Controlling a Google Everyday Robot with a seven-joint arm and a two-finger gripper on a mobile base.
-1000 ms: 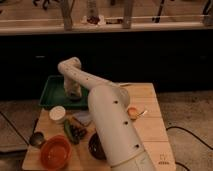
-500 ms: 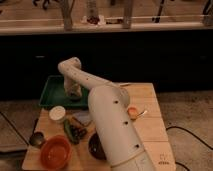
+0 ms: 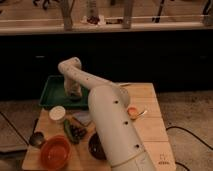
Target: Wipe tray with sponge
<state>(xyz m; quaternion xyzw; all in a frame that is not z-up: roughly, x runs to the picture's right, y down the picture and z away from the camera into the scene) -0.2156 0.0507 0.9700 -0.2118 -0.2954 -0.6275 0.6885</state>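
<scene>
Nearest the camera, the robot's thick white arm (image 3: 114,127) rises from the front edge of the wooden desk (image 3: 150,125) at about 6 o'clock and covers much of the desk's middle. Just to its left, at about 7 o'clock, sits a round orange bowl (image 3: 55,152), and a dark bowl (image 3: 93,146) is tucked against the arm, partly hidden by it. A small metal ladle lies at the left edge, near the orange bowl at 8 o'clock. Between the bowls and a little farther back lies a dark green bundle (image 3: 73,131) – too unclear to name. Beyond that, at about 9 o'clock, a white cup (image 3: 57,114) stands upright. On the other side of the arm, at 3 o'clock, a small orange object (image 3: 132,112) rests on the wood.

The arm climbs away towards 11 o'clock, bends at an elbow high over the back left corner, and turns straight down. The gripper (image 3: 74,95) hangs at its end, pointing downward inside the green tray (image 3: 50,92) – low over the tray's floor, towards its right half. The gripper is closed, but I cannot tell whether it holds anything, since its tip is too unclear to make out.

The tray itself lies flat at the far left corner of the desk, at about 10 to 11 o'clock, just behind the white cup. Behind the desk runs a dark wall, topped by a pale counter (image 3: 150,24) at 12 o'clock.
</scene>
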